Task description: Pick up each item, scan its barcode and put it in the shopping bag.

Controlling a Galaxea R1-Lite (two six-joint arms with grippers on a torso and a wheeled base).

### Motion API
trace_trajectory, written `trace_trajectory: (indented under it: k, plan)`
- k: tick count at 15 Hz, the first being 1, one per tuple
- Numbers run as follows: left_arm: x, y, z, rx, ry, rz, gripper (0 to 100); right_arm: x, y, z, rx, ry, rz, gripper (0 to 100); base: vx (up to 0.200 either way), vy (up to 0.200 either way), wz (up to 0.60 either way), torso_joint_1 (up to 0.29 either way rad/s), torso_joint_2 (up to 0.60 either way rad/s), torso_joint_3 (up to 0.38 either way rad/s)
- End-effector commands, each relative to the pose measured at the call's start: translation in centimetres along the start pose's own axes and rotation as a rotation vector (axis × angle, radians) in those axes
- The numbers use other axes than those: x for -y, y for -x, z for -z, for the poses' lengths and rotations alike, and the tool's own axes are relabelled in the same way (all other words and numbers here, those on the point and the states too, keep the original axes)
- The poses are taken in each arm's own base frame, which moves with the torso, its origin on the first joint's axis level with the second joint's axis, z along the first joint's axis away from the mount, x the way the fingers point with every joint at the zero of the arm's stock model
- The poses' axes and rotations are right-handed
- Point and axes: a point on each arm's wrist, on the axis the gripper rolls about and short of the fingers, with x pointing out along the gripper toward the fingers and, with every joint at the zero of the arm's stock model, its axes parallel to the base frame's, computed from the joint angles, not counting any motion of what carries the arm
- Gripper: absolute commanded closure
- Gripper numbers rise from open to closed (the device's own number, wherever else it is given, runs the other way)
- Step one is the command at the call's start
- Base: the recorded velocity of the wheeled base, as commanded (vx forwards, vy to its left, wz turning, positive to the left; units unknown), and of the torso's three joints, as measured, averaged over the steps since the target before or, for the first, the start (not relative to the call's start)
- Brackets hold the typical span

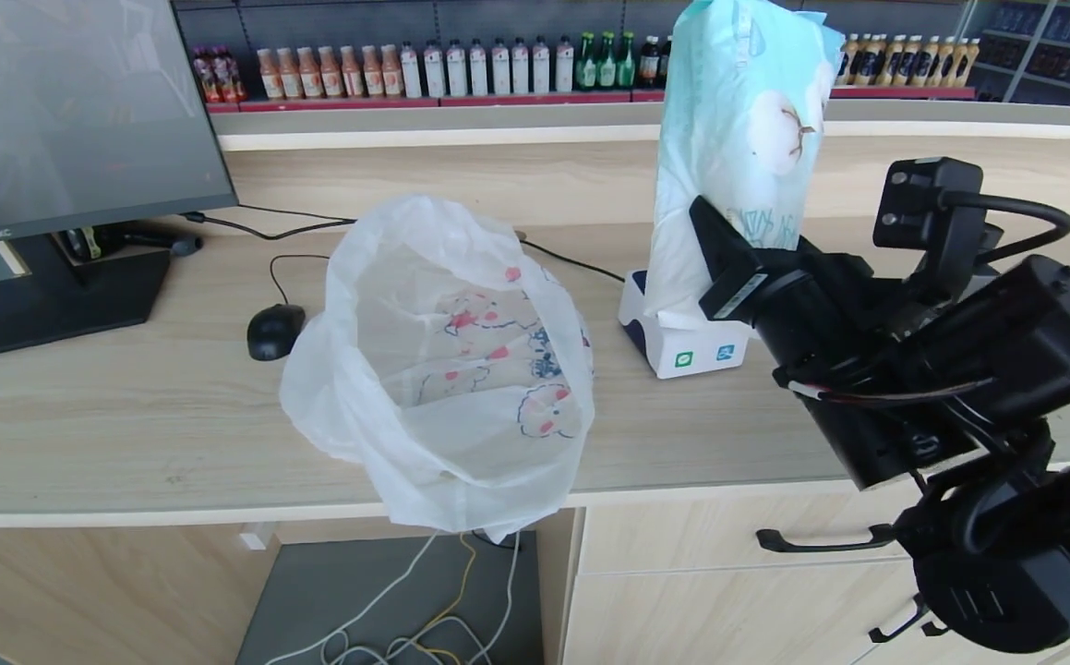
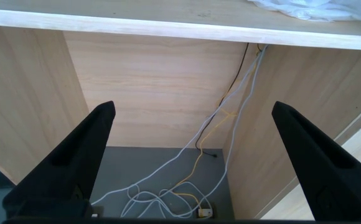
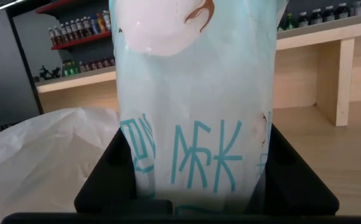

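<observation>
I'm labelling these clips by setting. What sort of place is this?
Most likely a shop checkout: shelves of bottled drinks behind the wooden counter, a monitor, and a small white scanner beside the shopping bag.

Large teal characters printed across the lower front of the packet [image 1: 742, 139], under a picture of a cotton boll; shown close up on the packet [image 3: 193, 155] in the right wrist view. Two small square signs, one green and one blue, on the front face of the white scanner box [image 1: 682, 351], toward the right of the worktop [image 1: 128, 434]. Tiny pale lettering on the lower bezel of the monitor [image 1: 73, 102], at the worktop's far left corner, too small to make out. Labels on the bottles [image 1: 461, 66] behind, unreadable.
</observation>
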Motion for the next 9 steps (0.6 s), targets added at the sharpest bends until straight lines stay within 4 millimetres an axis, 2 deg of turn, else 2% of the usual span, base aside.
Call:
trace_trajectory:
  k: [1,9]
  plan:
    - [0.0,0.0,0.0,0.000,0.000,-0.001,0,0.1,1.1,-1.8,0.023,-0.016,-0.010,100,0.000,0.000,0.00,0.000,0.00,0.000]
    - [0.0,0.0,0.0,0.000,-0.001,-0.001,0,-0.8,2.2,-1.8,-0.001,-0.030,-0.048,100,0.000,0.000,0.00,0.000,0.00,0.000]
